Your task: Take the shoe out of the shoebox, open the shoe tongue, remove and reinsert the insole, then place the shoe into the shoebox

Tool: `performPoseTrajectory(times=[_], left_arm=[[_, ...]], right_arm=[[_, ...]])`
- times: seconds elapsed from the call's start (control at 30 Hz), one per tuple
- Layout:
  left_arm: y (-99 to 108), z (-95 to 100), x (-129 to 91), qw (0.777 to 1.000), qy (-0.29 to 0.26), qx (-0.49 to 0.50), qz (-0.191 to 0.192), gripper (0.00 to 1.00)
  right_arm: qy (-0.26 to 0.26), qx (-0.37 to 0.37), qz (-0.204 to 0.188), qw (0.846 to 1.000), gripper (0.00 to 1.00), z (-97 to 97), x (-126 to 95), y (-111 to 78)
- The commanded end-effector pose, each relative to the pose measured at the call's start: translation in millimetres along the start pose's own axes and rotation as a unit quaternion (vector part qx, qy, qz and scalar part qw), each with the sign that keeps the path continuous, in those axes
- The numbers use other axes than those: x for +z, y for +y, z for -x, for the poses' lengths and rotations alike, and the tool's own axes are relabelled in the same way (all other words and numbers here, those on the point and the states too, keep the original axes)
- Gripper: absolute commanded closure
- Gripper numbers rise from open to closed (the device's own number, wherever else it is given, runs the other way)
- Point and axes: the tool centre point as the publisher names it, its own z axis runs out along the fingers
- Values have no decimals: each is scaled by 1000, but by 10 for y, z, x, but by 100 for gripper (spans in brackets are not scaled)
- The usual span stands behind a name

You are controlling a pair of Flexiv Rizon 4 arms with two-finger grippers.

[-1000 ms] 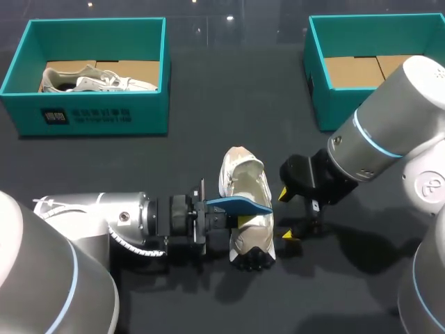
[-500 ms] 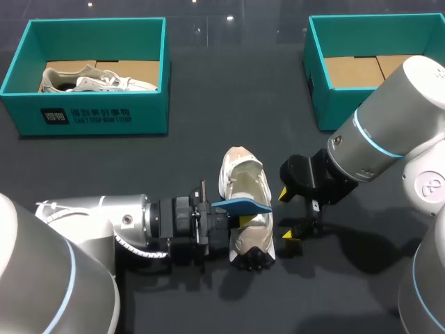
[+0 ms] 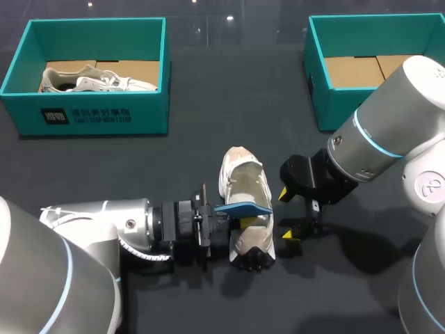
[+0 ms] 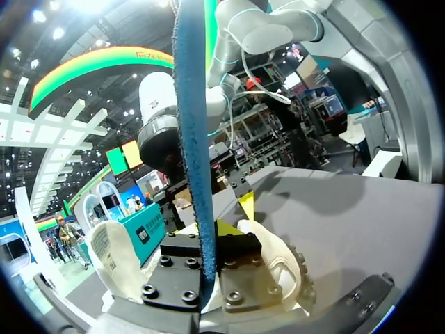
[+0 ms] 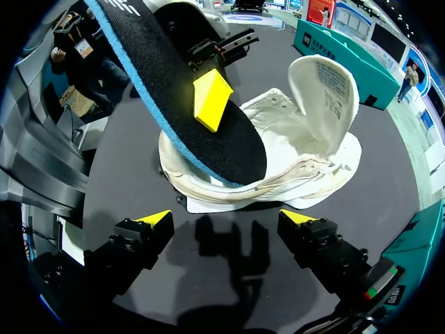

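- Head view: the left gripper [image 3: 236, 221] clamps a blue insole [image 3: 243, 207] over the white shoe [image 3: 240, 170]. The shoe lies on the dark table [image 3: 201, 139], well apart from the right-hand teal shoebox [image 3: 316, 83]. The right gripper [image 3: 286, 214] stands spread just beside the shoe.
- Left wrist view: the insole [image 4: 191, 139] stands edge-on, pinched between the fingers, with the shoe [image 4: 281, 254] beneath.
- Right wrist view: the right gripper [image 5: 228, 219] gapes, grasping nothing. Ahead of it lies the shoe [image 5: 306, 149], tongue raised, under the insole [image 5: 188, 118].

From above and behind we look down on the whole table [image 3: 208, 83], at our left wrist we peer close along the edge of the insole [image 4: 191, 139], at our right wrist we face the shoe [image 5: 278, 132] side-on, all views sharing both.
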Motion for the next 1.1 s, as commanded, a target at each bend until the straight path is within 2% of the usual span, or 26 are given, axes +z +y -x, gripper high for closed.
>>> performPoseTrajectory(times=[0.03,0.37,0.57,0.87,1.1], left_arm=[[67,-1,16,1000,-8,2,-1,100],[171,72,14,1000,-17,13,11,100],[336,135,37,1000,-14,21,17,100],[476,185,64,1000,-1,19,18,100],[489,189,69,1000,1,13,23,100]], right_arm=[[-1,0,-1,1000,0,-12,11,1],[-1,0,-1,1000,0,-12,11,1],[-1,0,-1,1000,0,-12,11,1],[-1,0,-1,1000,0,-12,11,1],[-1,0,-1,1000,0,-12,11,1]])
